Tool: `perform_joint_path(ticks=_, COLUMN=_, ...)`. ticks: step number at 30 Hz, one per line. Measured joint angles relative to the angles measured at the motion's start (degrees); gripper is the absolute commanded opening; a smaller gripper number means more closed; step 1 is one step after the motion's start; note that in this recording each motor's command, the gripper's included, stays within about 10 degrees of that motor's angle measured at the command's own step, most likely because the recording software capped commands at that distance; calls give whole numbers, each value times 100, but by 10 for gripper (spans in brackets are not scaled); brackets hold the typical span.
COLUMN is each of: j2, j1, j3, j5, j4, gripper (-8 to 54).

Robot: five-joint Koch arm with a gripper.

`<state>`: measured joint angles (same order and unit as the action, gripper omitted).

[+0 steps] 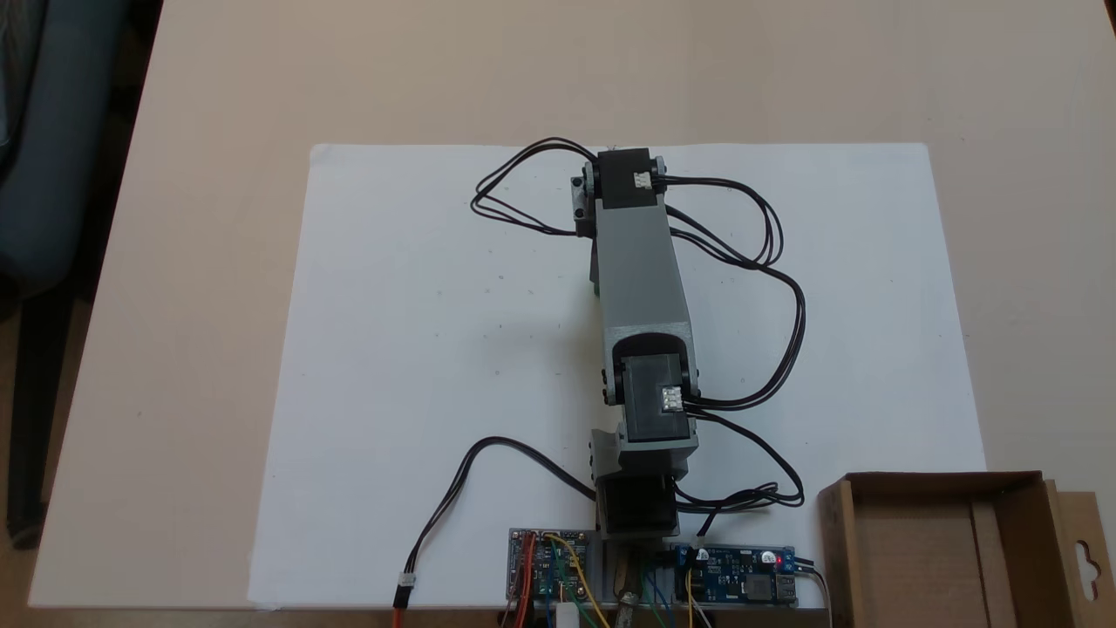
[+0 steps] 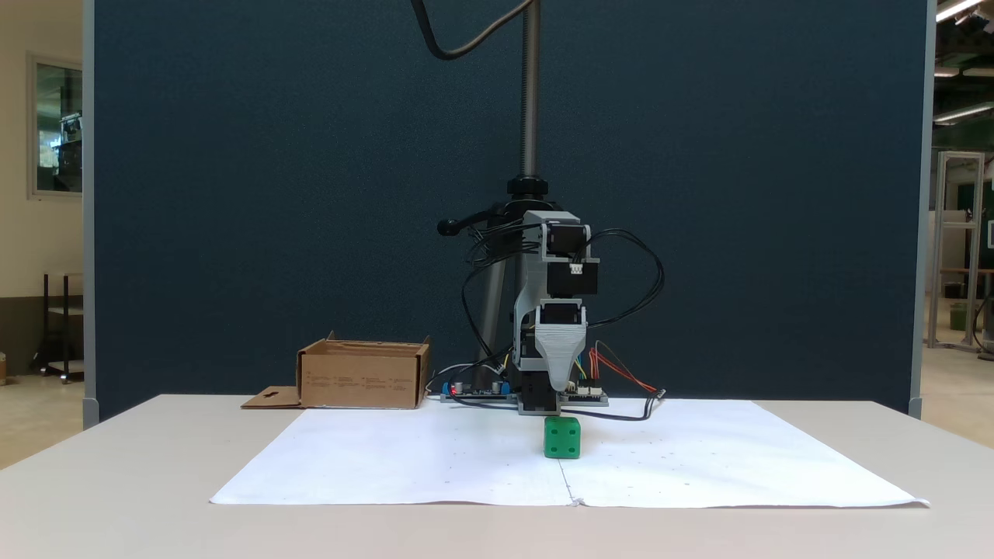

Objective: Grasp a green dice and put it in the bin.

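From the front, a fixed view showed the small bright green dice (image 2: 562,437) with rounded edges and dark pips resting on the large white paper sheet (image 2: 435,466), near the sheet's middle and in front of the arm's base. The grey, wedge-shaped plastic gripper (image 2: 557,384) hung above the dice, pointing down, apart from it with a gap between its tip and the cube's top. Only one tapered jaw face showed from that side, so whether the jaws stood apart or together could not be told. The shallow brown cardboard bin (image 2: 363,378) stood at the back of the table, to the left of the base in that view, with its flat flap (image 2: 272,398) lying on the tabletop beside it, well apart from the dice. In the fixed view from above, the grey and black arm (image 1: 639,262) stretched out over the white sheet and covered the spot beneath it; a sliver of green at its left edge may have been the dice. There the bin (image 1: 946,481) sat at the lower right corner, its inside bare cardboard, and the hang-hole cutout in the flap (image 1: 1086,558) was plain. Black cables (image 1: 776,288) looped beside the arm, and the circuit boards (image 1: 737,580) lay at the sheet's near edge beside the base.
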<state>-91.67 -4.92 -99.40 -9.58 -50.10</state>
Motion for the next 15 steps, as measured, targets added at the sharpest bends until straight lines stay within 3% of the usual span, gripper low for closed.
perform_joint_path(ticks=15, j2=510, j1=-105, j3=-659, j5=9, j4=844, gripper=437)
